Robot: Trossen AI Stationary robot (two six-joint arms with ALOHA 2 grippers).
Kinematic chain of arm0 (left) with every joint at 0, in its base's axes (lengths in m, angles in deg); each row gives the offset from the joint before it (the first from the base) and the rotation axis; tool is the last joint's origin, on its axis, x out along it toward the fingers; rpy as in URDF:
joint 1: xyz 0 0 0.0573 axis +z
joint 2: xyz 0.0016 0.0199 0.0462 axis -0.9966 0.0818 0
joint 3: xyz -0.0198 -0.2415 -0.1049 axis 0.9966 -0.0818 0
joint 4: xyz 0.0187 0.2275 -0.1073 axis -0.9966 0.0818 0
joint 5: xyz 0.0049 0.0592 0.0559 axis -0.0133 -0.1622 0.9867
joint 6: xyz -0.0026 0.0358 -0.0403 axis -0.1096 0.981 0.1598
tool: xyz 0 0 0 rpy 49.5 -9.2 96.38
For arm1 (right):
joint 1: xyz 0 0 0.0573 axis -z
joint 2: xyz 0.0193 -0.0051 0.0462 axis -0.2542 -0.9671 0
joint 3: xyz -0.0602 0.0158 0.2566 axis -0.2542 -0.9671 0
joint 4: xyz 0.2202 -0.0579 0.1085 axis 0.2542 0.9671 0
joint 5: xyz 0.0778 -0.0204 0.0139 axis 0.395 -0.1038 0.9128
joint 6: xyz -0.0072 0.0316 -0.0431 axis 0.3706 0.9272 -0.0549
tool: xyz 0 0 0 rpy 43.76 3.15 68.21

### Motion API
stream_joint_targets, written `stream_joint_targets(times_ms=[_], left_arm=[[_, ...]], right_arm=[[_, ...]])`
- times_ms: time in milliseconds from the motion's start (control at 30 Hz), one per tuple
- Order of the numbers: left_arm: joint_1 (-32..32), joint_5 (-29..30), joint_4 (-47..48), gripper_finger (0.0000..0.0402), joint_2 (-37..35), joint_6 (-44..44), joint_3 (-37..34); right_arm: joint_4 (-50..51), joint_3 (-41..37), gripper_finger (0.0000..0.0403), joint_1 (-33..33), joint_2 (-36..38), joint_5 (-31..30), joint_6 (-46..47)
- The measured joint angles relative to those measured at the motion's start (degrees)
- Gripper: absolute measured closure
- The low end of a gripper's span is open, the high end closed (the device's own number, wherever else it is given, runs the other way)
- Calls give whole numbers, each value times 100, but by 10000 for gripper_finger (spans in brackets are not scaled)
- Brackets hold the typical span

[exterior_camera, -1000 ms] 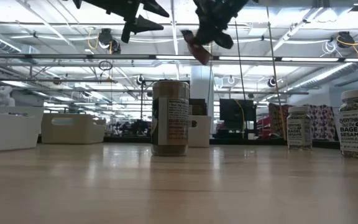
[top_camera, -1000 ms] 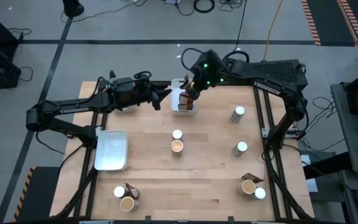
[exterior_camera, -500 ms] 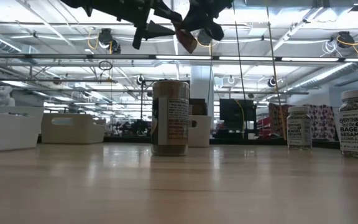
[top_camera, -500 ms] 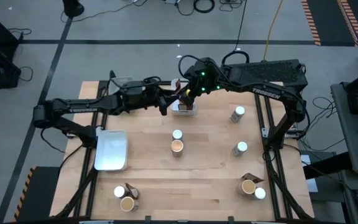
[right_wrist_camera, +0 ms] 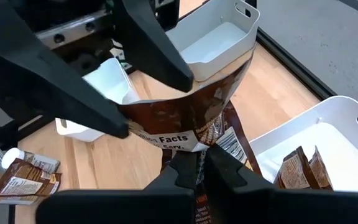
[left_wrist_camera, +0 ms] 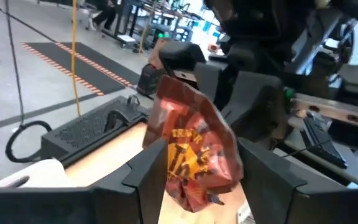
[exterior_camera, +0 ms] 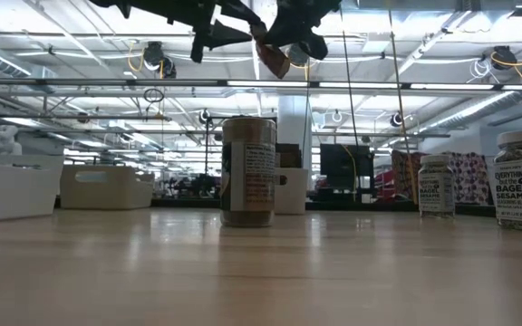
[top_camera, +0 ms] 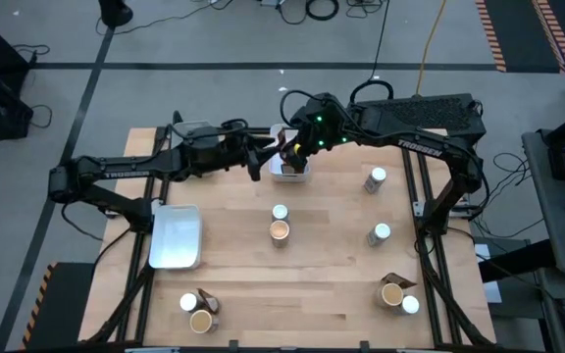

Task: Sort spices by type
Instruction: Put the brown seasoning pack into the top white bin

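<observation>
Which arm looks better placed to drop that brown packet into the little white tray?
Probably the right. The right gripper is shut on the brown packet, held high above the white tray. The left gripper is open, its jaws standing either side of the packet without gripping it.

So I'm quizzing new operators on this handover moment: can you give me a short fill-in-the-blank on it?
1. The right gripper is shut on a brown ____.
2. The left gripper has its fingers open on either ____ of the packet.
3. The small tray under both grippers is coloured ____.

Missing words: packet; side; white
</observation>
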Motion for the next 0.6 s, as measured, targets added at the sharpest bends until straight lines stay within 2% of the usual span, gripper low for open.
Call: stream_joint_targets(times_ms=[333,467,600], left_arm=[[-11,14,-17,223,36,-22,0],[-11,16,-2,265,36,-24,0],[-11,-21,-9,338,36,11,0]], right_arm=[[-105,0,402,0,0,11,-8],[-105,0,402,0,-2,9,-8],[-81,0,402,0,-4,-4,-10]])
